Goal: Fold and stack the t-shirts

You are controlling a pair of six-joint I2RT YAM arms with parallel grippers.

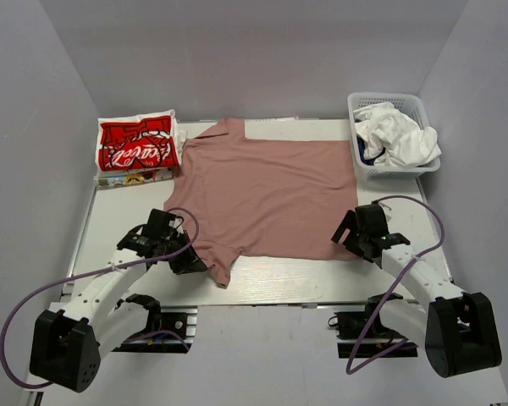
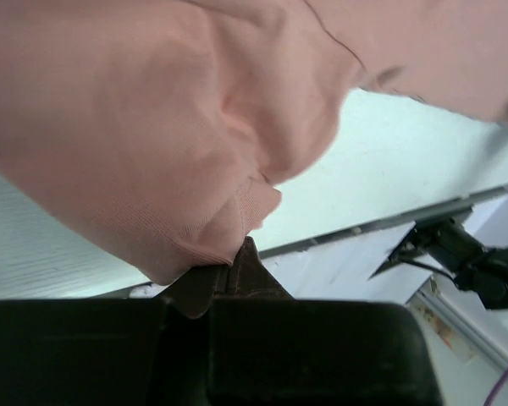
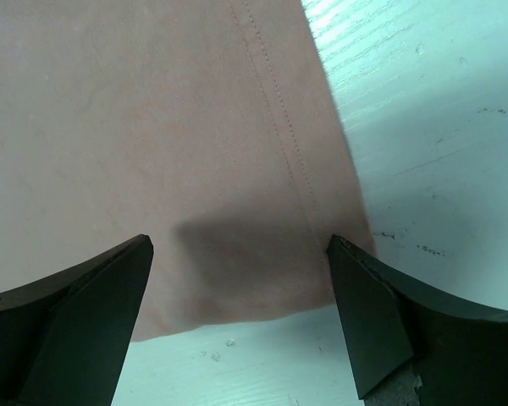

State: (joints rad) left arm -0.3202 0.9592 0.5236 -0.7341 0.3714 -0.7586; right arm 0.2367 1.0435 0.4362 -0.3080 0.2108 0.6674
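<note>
A dusty pink t-shirt lies spread flat across the middle of the table. My left gripper is shut on its near-left sleeve; in the left wrist view the pink cloth bunches above the closed jaws. My right gripper is open over the shirt's near-right hem corner; in the right wrist view the corner lies flat between the spread fingers. A folded red t-shirt with white script sits at the far left. White and navy tees are heaped in the basket.
A white mesh basket stands at the far right corner. The red shirt rests on other folded cloth. The table's near edge runs just below the pink shirt. Grey walls close in both sides.
</note>
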